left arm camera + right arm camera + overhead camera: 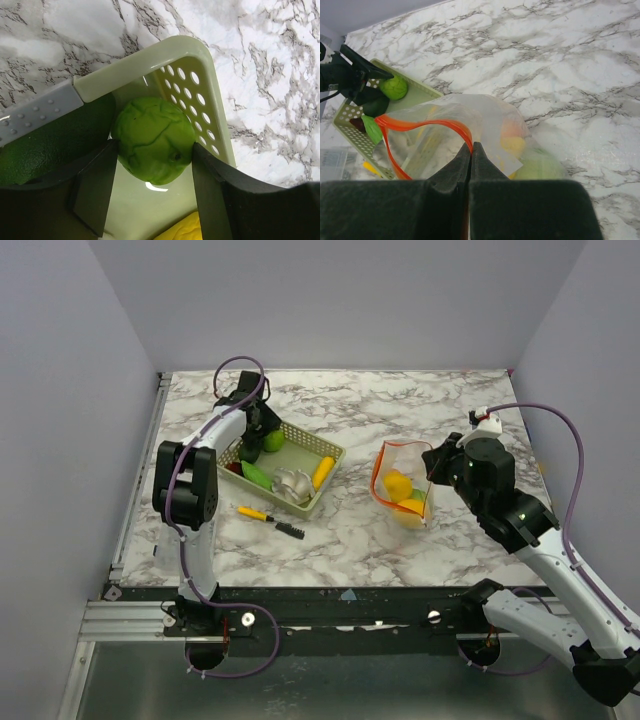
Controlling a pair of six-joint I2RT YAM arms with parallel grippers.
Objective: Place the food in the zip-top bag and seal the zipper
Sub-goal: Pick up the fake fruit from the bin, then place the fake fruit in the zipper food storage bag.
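**Top view.** One zip-top bag (403, 485) lies on the marbled surface (400, 405), right of centre. Its long axis runs far to near, and its open mouth is turned towards the one pale green basket (300, 455). The zipper (377, 480) forms an open loop. At least two yellow pieces and one green piece show inside the bag. The right tool (432, 462) is at the far right edge of the rim. The basket holds:
- one round light green piece (272, 441);
- one elongated green piece (255, 475);
- one elongated yellow piece (322, 472), its long axis along the basket's right wall.

The left tool (262, 430) is at the basket's far corner. One yellow-handled item (270, 516) lies near the basket.

**Left wrist view.** The two fingers (95, 190) flank the light green piece and touch both its sides; the tool grasps it. One dark green piece (50, 145) lies just beside it.

**Right wrist view.** The right tool is clenched on the zipper strip, pinching the rim.
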